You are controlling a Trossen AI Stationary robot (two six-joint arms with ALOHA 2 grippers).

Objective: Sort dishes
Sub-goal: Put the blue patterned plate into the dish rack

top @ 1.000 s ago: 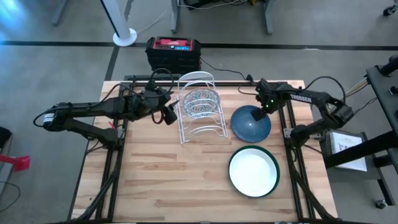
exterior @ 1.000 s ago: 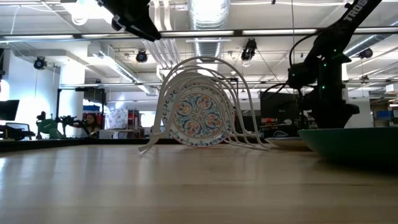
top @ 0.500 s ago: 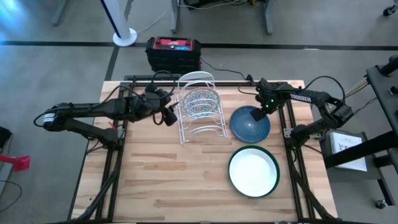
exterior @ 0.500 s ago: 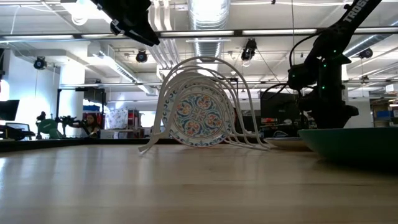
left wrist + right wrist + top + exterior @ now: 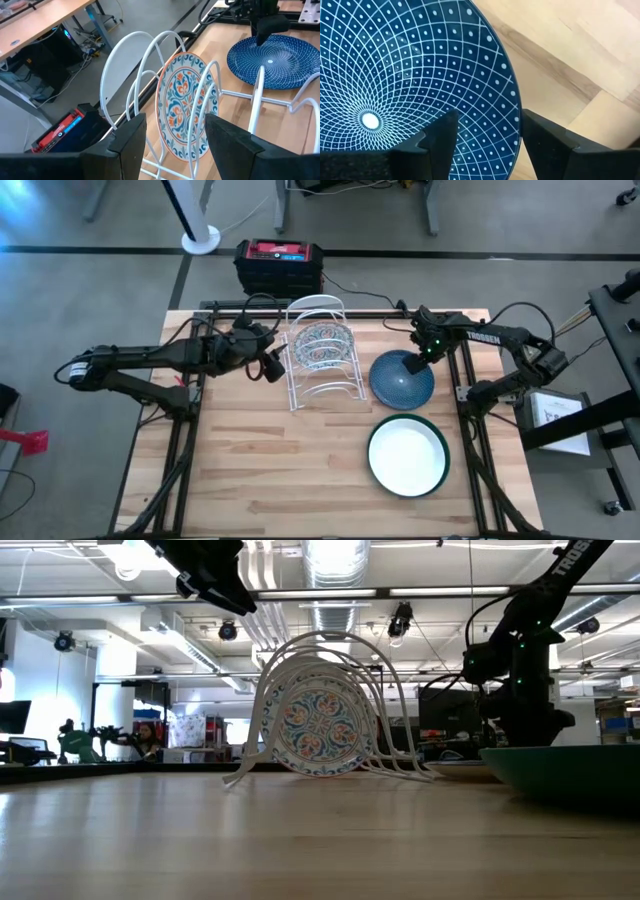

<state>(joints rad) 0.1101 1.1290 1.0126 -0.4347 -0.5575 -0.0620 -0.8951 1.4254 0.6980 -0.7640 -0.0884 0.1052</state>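
Right gripper (image 5: 414,364), jaws open, straddles the glossy blue patterned dish's (image 5: 403,379) rim, right of centre; next: close, lift. Left gripper (image 5: 272,367) waits open beside white wire rack (image 5: 322,370).

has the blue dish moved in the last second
No. In the high view the blue dish lies at the same spot beside the white wire rack, under the right gripper.

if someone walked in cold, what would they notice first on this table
Most likely the floral dish standing upright in the white wire rack at the back middle of the table, with a plain white dish slotted behind it. Next, the blue dish lying flat right of the rack, the right gripper open over its rim. In front of it lies the green-rimmed dish; the left gripper hangs open left of the rack.
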